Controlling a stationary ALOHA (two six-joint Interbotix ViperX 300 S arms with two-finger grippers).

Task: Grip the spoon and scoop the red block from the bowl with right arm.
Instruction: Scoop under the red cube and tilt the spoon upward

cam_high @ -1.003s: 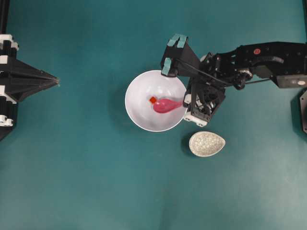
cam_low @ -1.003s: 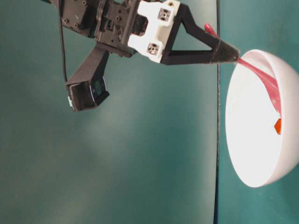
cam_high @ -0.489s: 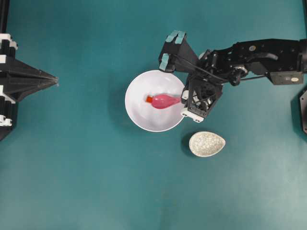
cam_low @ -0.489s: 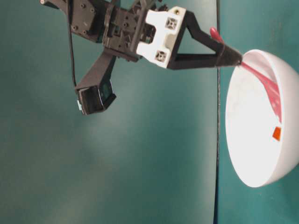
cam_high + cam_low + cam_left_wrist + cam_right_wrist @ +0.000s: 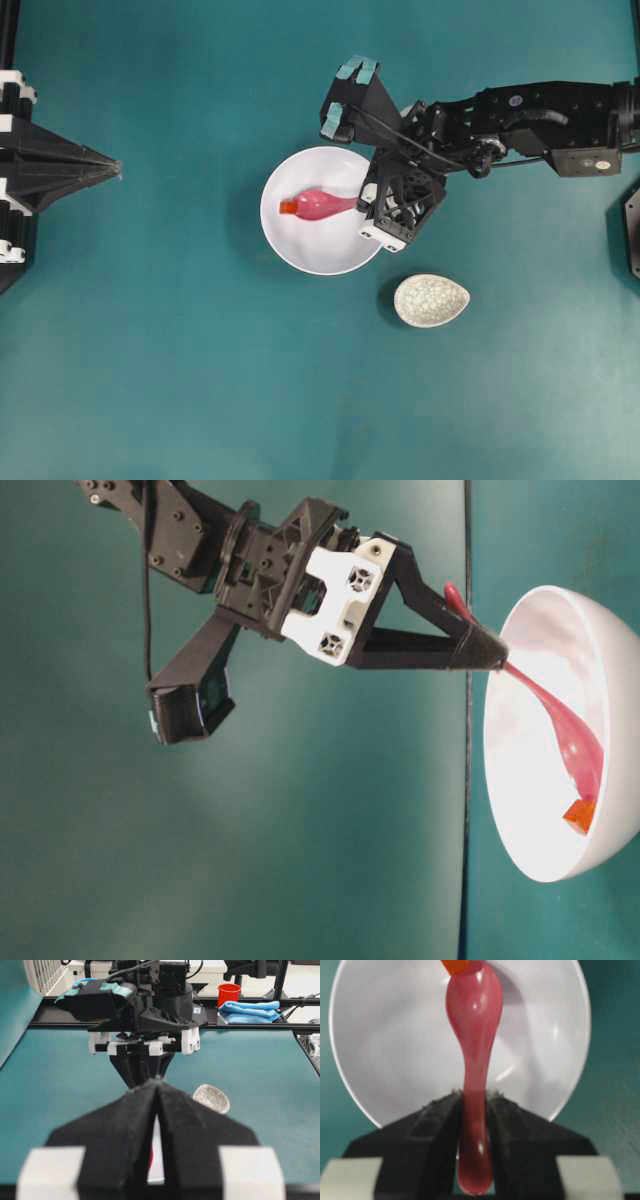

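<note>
Right pincer (image 5: pixel 472 1105) clamps the spoon (image 5: pixel 322 205) by its handle; over the last second the scoop has swept across the bowl (image 5: pixel 300 250), pushing the red block (image 5: pixel 288 207) from mid-bowl to the wall far from the arm; block sits at the tip, not aboard; left pincer (image 5: pixel 158 1105) rests closed, well apart.

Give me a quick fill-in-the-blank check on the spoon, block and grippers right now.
1. The right gripper is shut on the ____.
2. The red block sits at the spoon's ____, inside the bowl.
3. The speckled dish holds ____.
4. The left gripper is ____.

Missing words: spoon; tip; nothing; shut
</note>
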